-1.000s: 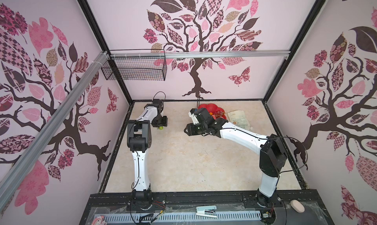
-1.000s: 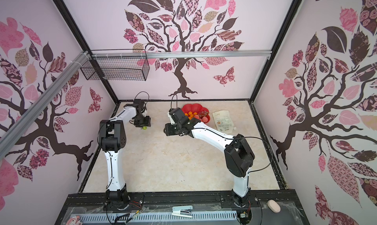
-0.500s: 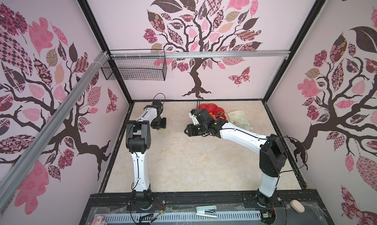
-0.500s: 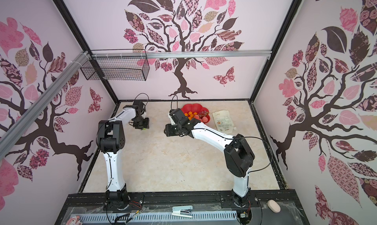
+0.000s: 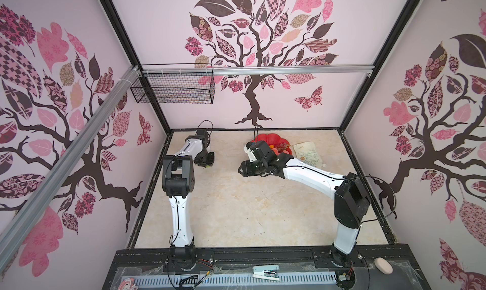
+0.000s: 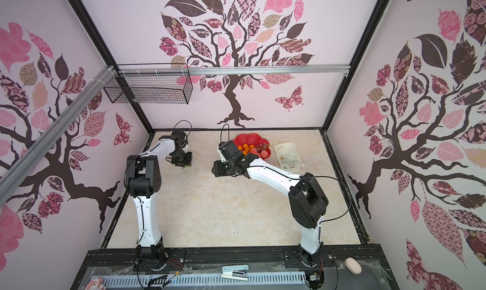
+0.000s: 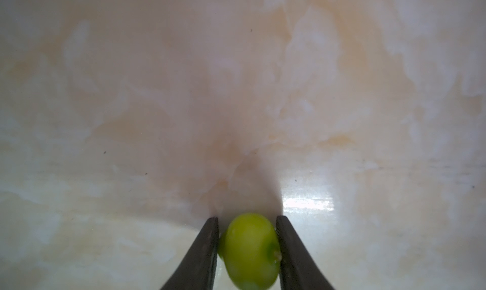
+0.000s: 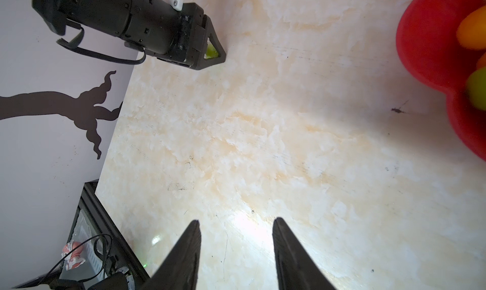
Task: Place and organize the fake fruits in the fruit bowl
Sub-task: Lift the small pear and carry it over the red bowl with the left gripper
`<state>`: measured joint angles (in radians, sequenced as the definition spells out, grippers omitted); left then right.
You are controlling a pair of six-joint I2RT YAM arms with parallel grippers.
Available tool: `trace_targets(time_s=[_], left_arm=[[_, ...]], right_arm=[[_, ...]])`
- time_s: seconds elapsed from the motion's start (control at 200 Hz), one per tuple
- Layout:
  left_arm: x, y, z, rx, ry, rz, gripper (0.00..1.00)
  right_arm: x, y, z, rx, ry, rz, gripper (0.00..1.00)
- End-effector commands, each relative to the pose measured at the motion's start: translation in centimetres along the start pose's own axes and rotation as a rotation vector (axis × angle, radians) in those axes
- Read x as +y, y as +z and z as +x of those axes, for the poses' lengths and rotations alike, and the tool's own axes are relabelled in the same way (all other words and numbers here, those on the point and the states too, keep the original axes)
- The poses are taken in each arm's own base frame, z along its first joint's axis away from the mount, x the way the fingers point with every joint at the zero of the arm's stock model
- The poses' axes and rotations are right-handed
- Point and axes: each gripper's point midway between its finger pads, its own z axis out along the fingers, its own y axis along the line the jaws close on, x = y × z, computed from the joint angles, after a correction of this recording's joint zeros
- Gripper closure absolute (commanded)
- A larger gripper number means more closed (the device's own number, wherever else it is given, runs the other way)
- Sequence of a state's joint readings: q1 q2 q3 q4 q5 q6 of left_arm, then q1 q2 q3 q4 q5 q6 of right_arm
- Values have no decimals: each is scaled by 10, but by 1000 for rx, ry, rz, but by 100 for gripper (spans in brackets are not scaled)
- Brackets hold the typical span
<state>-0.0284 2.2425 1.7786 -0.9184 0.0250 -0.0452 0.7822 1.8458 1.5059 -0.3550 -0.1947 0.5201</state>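
Pinching one green fruit (image 7: 249, 252) between two dark fingers (image 7: 202, 254) of left gripper (image 7: 247, 217), at far left of table (image 7: 236, 91). Cannot tell whether it rests on the marble or hangs just above; blurred in the left wrist view, lower edge cut off by the frame. Under the gripper body in both top views, showing only as a green sliver. Spread apart with nothing between: both fingers of right gripper (image 8: 237, 219), over bare table near the middle, to the near left of bowl (image 6: 249, 138) and apart from it. Counting two arms, two grippers, one bowl: red, at far centre, near-left part hidden behind the right arm in both top views, mostly cut off in the right wrist view. Inside it, in a top view: several oranges (image 6: 246, 146), too small and crowded to count; one grape bunch (image 6: 262, 146); two or perhaps three pink peaches (image 6: 259, 154). In the right wrist view, only parts of two oranges and one second green fruit (image 8: 477, 91), blurred at the frame edge. Just right of bowl, one packet (image 6: 288, 157), lying flat, print too small to read. Hung from rail at far left, one wire basket (image 6: 150, 91).
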Motion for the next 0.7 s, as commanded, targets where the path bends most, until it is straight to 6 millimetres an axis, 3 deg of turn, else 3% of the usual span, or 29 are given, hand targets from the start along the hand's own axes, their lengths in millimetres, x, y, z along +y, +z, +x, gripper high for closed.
trace_targets(time_s=[0.0, 0.485, 0.695], left_arm=[[-7, -1, 5, 11, 9, 26, 64], [-20, -26, 0, -45, 33, 55, 72], [-36, -49, -3, -91, 51, 85, 73]], right_arm=[[13, -25, -14, -55, -8, -27, 52], [8, -33, -17, -75, -13, -3, 51], [-17, -44, -23, -99, 19, 31, 51]])
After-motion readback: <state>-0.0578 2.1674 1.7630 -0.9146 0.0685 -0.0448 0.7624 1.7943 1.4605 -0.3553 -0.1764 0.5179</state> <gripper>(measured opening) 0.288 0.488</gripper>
